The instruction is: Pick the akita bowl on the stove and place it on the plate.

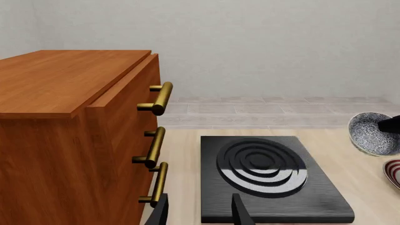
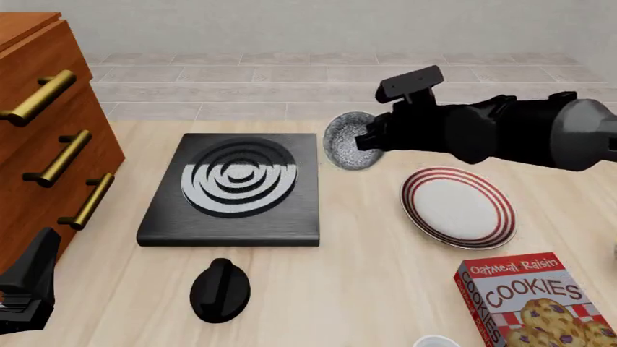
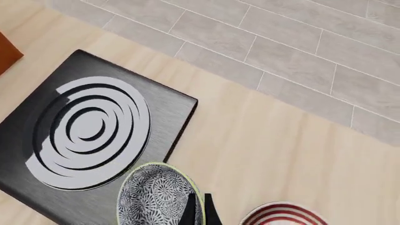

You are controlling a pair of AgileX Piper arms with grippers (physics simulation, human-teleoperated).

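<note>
At lower left of the front view we see the left gripper (image 2: 24, 289) idle beside the cabinet (image 2: 43, 130), its fingers parted around nothing. Centre-left lies the stove (image 2: 231, 191). Right of it, the right gripper (image 2: 359, 137) is clamped on the akita bowl (image 2: 345, 141), tilted above the table, up-left of the plate (image 2: 458, 207).

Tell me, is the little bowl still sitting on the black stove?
No, the akita bowl is tilted in the right gripper, lifted off the stove and hanging between it and the plate.
</note>
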